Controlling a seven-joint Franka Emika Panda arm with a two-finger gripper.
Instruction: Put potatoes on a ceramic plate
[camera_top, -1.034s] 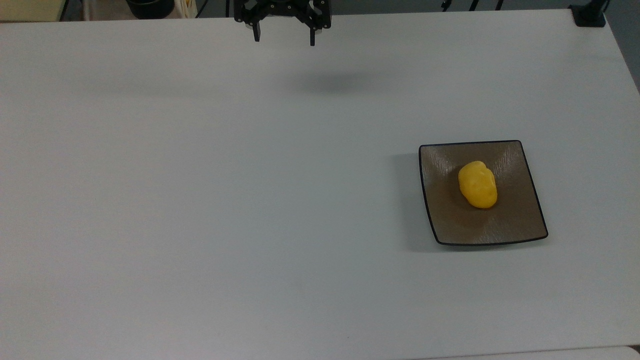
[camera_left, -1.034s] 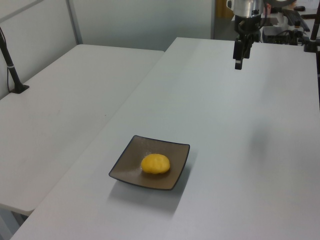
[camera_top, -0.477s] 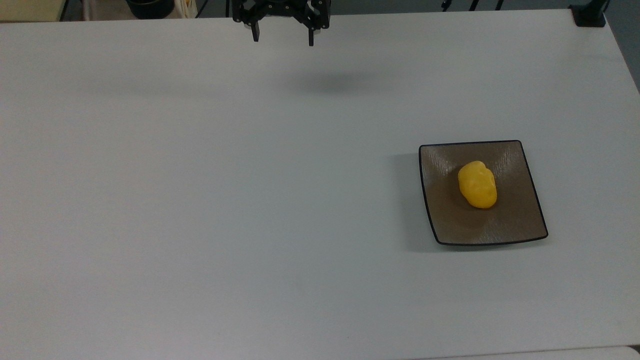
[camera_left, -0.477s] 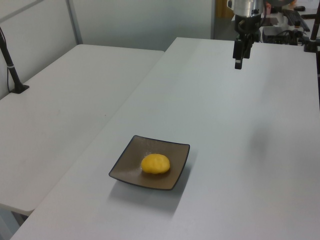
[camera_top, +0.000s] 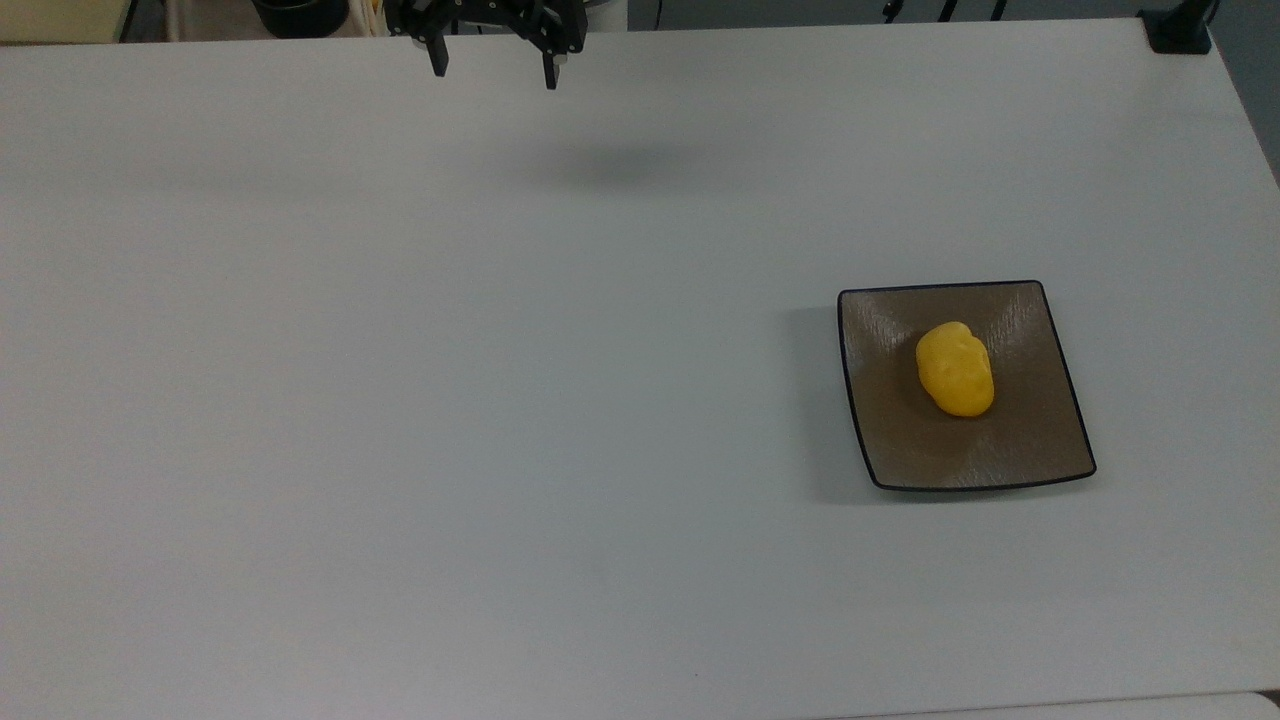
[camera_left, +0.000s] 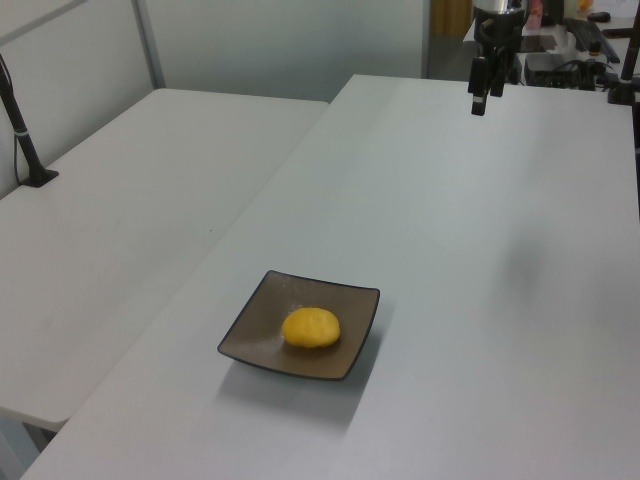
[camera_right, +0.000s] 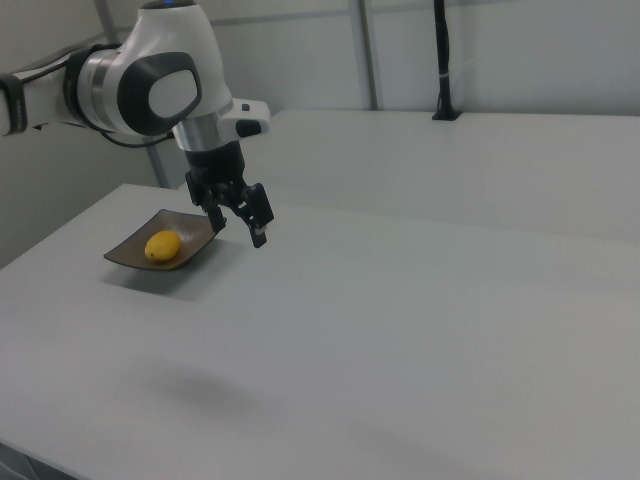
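The bench (camera_top: 400, 400) under me is the biggest thing here: a broad, flat, matte white top, with a second white table (camera_left: 130, 190) running alongside it at the left view's left. I hang above the far edge of the bench, well apart from everything I was sent to handle, and the soft grey shadow beneath me says I am high off the surface.

My arm (camera_right: 150, 85) comes next, white rounded shells with dark joints, bent so that my claw (camera_top: 494, 72) points down. The claw is released: the two black fingers stand wide apart with nothing between them. I judge this height and distance suit a retreat, since nothing near me needs gripping.

The ceramic plate (camera_top: 1040, 440) lies flat on the bench, far from my claw, off to the top view's right and nearer the camera. It is square, glossy brown, with fine streaks across the glaze, a thin dark rim and corners that lift slightly, a shape that would keep a round thing from rolling off.

The potato (camera_top: 955, 368) rests near the middle of that plate, touching its surface and clear of the rim. It is small against the plate, bright yellow, oval and lumpy, with a smooth skin. Lying on its long side in the shallow centre, it looks settled, so I judge the task done.
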